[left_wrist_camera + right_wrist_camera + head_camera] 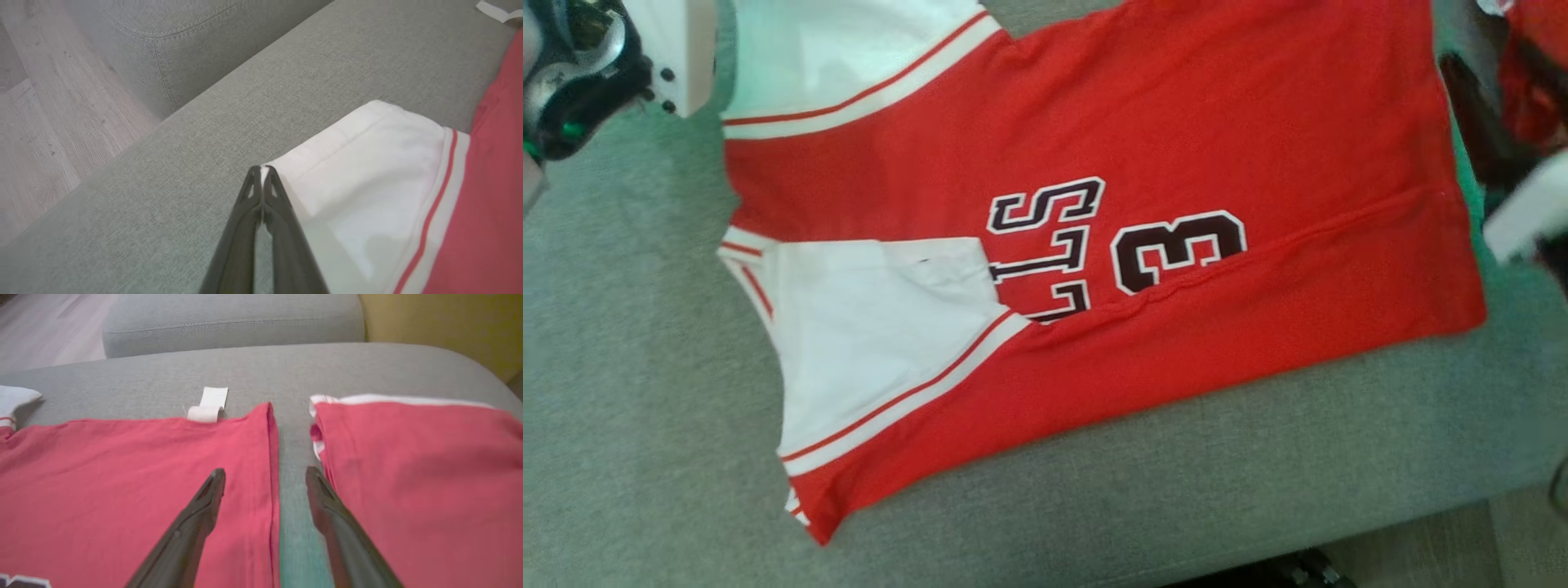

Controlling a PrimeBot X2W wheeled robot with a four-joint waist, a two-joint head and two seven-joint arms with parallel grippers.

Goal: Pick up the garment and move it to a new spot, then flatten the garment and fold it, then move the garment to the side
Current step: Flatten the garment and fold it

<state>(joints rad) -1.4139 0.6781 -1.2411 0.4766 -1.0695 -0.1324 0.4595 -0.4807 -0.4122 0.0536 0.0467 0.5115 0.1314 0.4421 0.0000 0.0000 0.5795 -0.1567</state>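
**Item 1.** Your left gripper (262,169): two long dark fingers pressed together, closed on the outer corner of a white sleeve (367,163). A sliver of white cloth shows between the tips. In its wrist view the sleeve spreads right of the fingers, ending in a red-and-white striped band where the red body begins.

**Item 2.** Your right gripper (265,473): fingers held wide apart, holding nothing. It sits above the jersey's straight bottom hem. In its wrist view the left finger is over red cloth and the right finger is over the edge of the second red garment, with a strip of bare cushion between the fingers.

**Item 3.** Red basketball jersey (1176,122): the task garment, lying flat between your two grippers.
- The near white sleeve (874,343) is folded in over the chest.
- Dark white-edged lettering (1045,245) and a numeral 3 (1176,249) face up.
- A shallow crease runs across the lower body.
- A white label (208,404) sticks out of the edge beyond the right gripper's left finger.

**Item 4.** Second red garment (408,465): folded, with white trim along its far edge. It lies by the right gripper's right finger, apart from the jersey across the bare strip.

**Item 5.** Grey fabric sofa seat (204,143): it carries both garments. A stitched cushion lies beyond it.

**Item 6.** Pale wood floor (49,122): left of the left gripper, past the seat's edge.
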